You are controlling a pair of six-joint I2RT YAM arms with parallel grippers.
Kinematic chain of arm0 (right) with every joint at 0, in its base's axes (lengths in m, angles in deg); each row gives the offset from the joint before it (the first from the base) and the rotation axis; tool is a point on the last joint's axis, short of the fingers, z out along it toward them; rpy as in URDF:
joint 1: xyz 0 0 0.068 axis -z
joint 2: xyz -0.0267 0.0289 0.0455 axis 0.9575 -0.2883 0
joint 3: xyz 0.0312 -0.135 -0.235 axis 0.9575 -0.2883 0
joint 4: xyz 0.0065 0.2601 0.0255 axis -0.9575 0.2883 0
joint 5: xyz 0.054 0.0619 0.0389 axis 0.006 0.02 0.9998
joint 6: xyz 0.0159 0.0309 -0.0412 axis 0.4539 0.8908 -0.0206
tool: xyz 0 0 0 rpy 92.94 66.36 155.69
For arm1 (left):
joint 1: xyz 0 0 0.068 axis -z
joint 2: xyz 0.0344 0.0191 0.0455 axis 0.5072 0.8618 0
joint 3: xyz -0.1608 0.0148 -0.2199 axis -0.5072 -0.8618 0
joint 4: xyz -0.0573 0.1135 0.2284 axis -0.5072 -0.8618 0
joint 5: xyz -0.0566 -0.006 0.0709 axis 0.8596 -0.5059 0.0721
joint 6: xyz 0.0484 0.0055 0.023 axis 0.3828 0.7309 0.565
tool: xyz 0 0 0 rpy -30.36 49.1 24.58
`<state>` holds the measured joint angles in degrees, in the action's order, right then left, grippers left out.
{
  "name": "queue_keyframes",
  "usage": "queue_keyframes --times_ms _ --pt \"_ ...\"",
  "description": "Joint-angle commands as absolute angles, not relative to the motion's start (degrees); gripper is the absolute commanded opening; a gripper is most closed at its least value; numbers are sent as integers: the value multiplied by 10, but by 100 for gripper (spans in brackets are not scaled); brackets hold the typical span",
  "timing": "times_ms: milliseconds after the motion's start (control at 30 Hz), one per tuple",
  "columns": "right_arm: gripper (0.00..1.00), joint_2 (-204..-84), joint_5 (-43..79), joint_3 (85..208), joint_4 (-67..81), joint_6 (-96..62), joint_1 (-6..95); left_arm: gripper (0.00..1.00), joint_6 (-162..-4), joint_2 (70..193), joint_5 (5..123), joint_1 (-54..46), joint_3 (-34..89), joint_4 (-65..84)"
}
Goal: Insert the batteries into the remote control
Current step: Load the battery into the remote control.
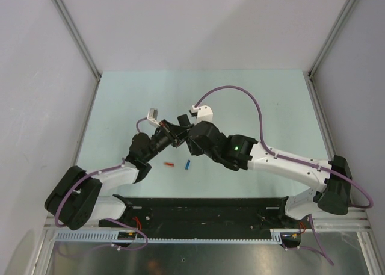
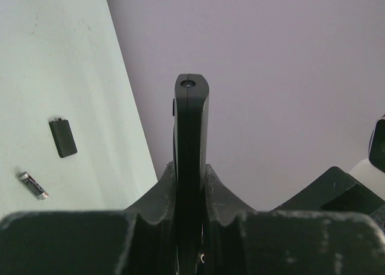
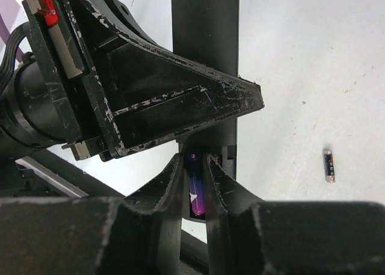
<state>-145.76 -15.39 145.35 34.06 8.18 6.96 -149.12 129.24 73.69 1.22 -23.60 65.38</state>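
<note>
My left gripper [image 2: 191, 173] is shut on the black remote control [image 2: 191, 124] and holds it edge-on above the table; both show in the top view [image 1: 170, 133]. My right gripper [image 3: 194, 166] meets it from the right [image 1: 185, 138]. It is shut on a blue-purple battery [image 3: 197, 191] and holds it in the remote's [image 3: 204, 34] open recess, by the contact springs. A second battery [image 3: 328, 165] lies loose on the table. It also shows in the left wrist view [image 2: 33, 185] and as a small blue piece in the top view [image 1: 187, 164].
A small black rectangular cover [image 2: 62, 138] lies on the table near the loose battery. A small red piece [image 1: 169, 164] lies left of the blue one. The black base rail [image 1: 204, 209] runs along the near edge. Grey walls enclose the pale green table [image 1: 258, 100].
</note>
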Motion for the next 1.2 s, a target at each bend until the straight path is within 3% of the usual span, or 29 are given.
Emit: queue_keyframes --times_ms 0,1167 --pt "22 -1463 -153 1463 381 95 61 0 -1528 1271 735 20 -222 772" --pt "43 -1414 -213 1510 397 82 57 0 -1525 1303 732 20 -235 773"
